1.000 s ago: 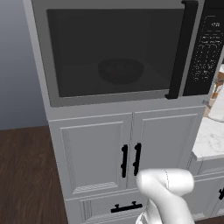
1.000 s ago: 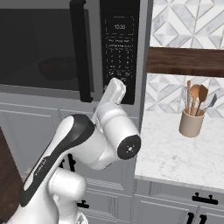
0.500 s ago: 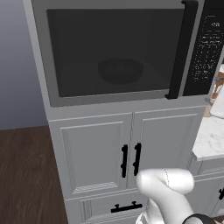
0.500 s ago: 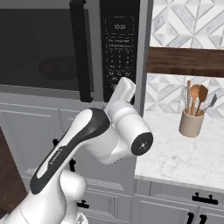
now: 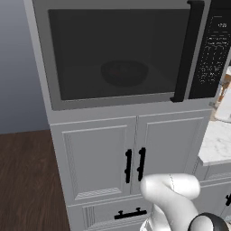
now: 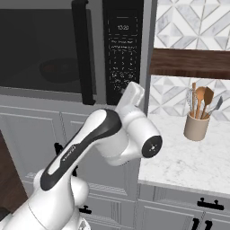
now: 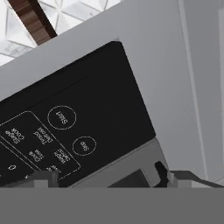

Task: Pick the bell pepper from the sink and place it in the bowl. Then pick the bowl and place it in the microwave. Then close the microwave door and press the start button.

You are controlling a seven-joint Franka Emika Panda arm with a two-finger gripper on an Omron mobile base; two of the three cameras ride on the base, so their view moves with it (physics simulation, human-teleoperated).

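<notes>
- Arm rises from the base, elbow bent, forearm angled up to the microwave (image 5: 117, 54); the white hand (image 6: 130, 96) sits just under the lower corner of the black control panel (image 6: 123, 49).
- Microwave door (image 5: 119, 52) is shut, grey frame, dark tinted window, black vertical bar handle (image 5: 186, 49) on its right edge.
- Bowl (image 5: 124, 72) sits inside, a dim round shape behind the glass in both base views. Bell pepper can't be made out through the tint.
- Left base view adds the grey panelled cabinet doors (image 5: 131, 158) below, black bar pulls, and dark wood floor (image 5: 27, 180) on the left.
- Right base view adds a white marble bench (image 6: 188, 157), a beige utensil crock (image 6: 196, 126) with wooden spoons, a dark wood shelf (image 6: 191, 63) and patterned tile.
- Hand view, rolled: close on the glossy panel, round Start button (image 7: 61, 117) and a smaller Stop button (image 7: 84, 145) beside it, lettering upside down.
- Claw (image 7: 105, 177) released, jaws wide, tips apart at the bottom edge, nothing between them.
</notes>
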